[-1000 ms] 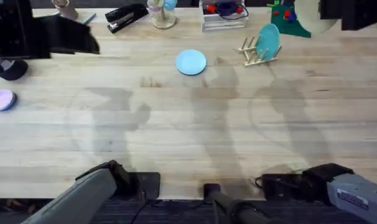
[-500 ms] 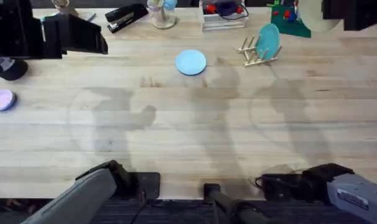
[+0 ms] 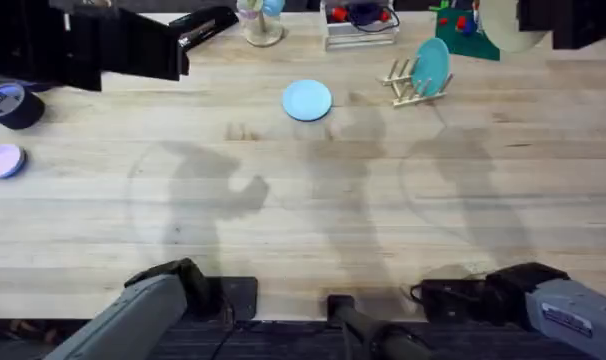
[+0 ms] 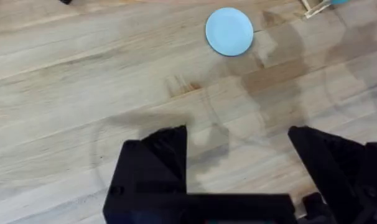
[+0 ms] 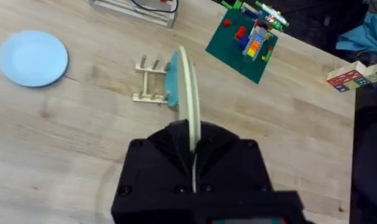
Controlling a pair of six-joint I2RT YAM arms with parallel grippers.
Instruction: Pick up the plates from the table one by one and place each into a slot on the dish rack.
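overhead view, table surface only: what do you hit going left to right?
Pink disc → light blue plate → dish rack, a teal plate already standing in it.

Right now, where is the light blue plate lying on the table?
In the overhead view the light blue plate lies flat on the table, far of centre, left of the dish rack and apart from it.
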